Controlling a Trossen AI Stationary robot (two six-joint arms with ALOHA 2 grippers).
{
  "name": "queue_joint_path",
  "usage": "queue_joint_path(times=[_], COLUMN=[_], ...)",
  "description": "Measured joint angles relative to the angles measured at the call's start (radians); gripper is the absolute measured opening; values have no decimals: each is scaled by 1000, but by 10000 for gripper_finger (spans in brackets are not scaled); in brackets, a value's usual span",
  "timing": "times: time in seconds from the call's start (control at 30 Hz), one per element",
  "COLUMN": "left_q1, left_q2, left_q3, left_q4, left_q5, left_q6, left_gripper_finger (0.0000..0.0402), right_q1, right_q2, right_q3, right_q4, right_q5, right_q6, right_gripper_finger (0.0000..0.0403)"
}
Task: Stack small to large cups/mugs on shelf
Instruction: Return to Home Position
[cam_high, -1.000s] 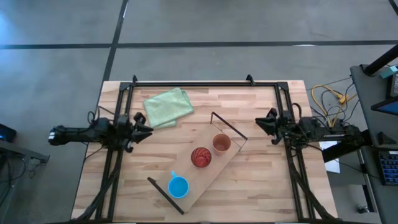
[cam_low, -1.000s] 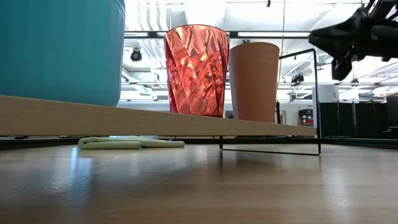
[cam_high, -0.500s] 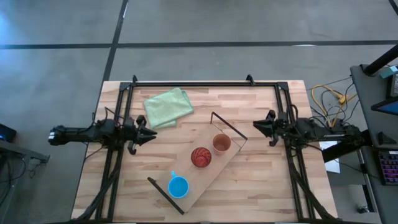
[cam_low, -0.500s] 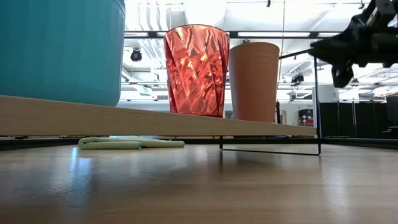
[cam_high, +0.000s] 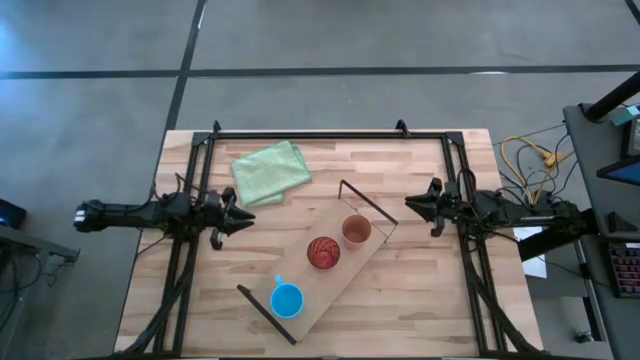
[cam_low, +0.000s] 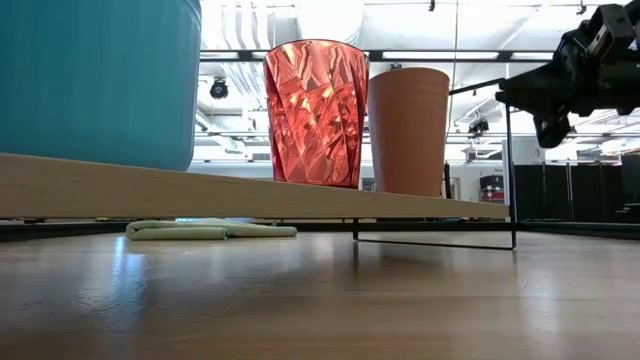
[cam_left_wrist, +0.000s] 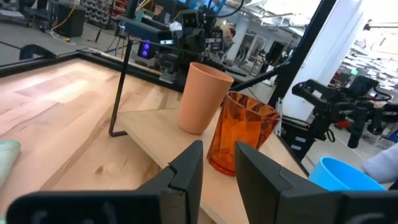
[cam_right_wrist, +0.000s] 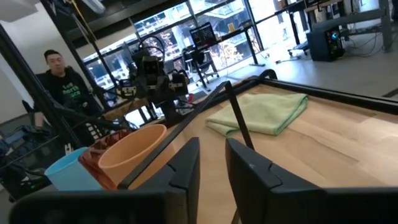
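Cups stand in a row on the shelf (cam_high: 345, 268) in the middle of the frame: blue mug (cam_high: 286, 299), red tumbler (cam_high: 323, 252), orange cup (cam_high: 356, 231). Left hand (cam_high: 243, 218) and right hand (cam_high: 410, 203) hover at either side, fingers slightly apart, holding nothing.

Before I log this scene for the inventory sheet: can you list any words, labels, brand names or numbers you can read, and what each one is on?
No readable text in any view.
Blue mug, red tumbler, brown-orange cup: plain, no print or label.
Shelf, green cloth: no markings.
Lit screens in the room behind, in the left wrist view: too blurred to read.
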Motion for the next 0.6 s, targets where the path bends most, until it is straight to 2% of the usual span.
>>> queue_joint_path(times=[0.6], left_q1=[0], left_q2=[32], left_q3=[0], left_q4=[0], left_q5=[0], left_q6=[1], left_gripper_finger=[77], right_q1=[0], right_q2=[0], right_q3=[0], right_q4=[0], right_q5=[1], right_q6=[0], right_gripper_finger=[79])
